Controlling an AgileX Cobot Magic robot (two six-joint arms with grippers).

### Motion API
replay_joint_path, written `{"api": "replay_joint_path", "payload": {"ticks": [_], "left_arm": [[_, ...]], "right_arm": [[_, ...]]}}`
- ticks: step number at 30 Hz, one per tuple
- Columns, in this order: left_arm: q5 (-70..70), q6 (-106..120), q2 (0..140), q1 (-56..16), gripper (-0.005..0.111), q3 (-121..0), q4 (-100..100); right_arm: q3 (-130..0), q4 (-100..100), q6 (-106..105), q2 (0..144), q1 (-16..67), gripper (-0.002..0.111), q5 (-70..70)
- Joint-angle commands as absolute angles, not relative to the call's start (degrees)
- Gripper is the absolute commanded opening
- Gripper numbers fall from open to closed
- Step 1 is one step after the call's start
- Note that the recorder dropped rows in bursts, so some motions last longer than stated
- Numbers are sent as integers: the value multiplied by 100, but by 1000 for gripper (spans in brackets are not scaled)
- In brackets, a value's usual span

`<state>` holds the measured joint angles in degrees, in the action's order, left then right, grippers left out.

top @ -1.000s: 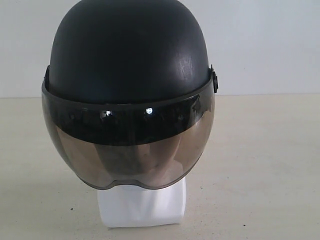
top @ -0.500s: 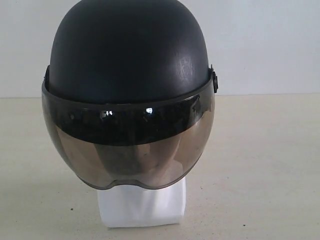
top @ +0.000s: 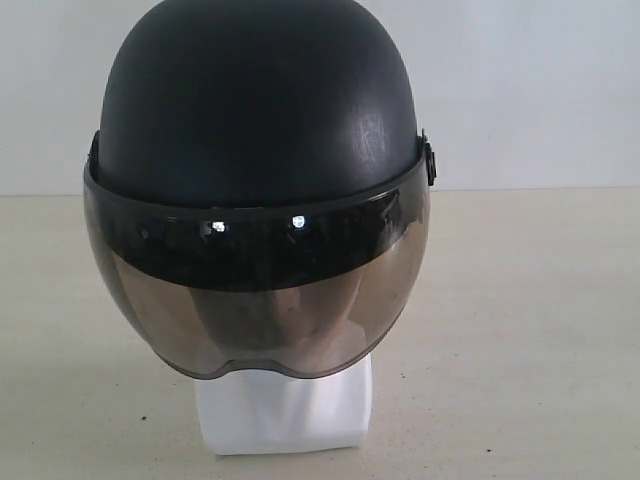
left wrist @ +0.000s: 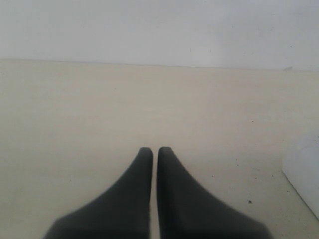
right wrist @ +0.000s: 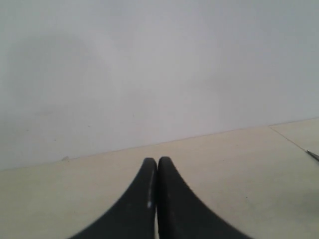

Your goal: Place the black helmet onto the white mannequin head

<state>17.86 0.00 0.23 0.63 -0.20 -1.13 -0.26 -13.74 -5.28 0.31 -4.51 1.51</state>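
The black helmet [top: 260,120] sits on the white mannequin head, its smoky visor [top: 255,300] down over the face. Only the head's white blocky base [top: 283,412] shows below the visor; the face is a dim shape behind it. Neither arm appears in the exterior view. In the left wrist view my left gripper [left wrist: 155,149] is shut with nothing in it, above the cream table, and a white corner of the base [left wrist: 305,172] shows at the frame's edge. In the right wrist view my right gripper [right wrist: 157,160] is shut and empty, facing the wall.
The cream table [top: 530,330] runs back to a plain white wall [top: 530,90]. A seam in the table surface [right wrist: 294,142] shows in the right wrist view.
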Motion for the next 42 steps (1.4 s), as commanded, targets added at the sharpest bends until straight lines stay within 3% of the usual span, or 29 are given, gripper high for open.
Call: {"api": "replay_joint_path", "payload": {"ticks": [1, 14, 42], "left_arm": [[1780, 0, 0, 82, 4, 0, -103], [1780, 0, 0, 82, 4, 0, -103], [1780, 0, 0, 82, 4, 0, -103]], "right_arm": [[0, 0, 369, 0, -464, 0, 654], [0, -247, 457, 0, -215, 0, 1990], [0, -412, 525, 0, -215, 0, 1995]]}}
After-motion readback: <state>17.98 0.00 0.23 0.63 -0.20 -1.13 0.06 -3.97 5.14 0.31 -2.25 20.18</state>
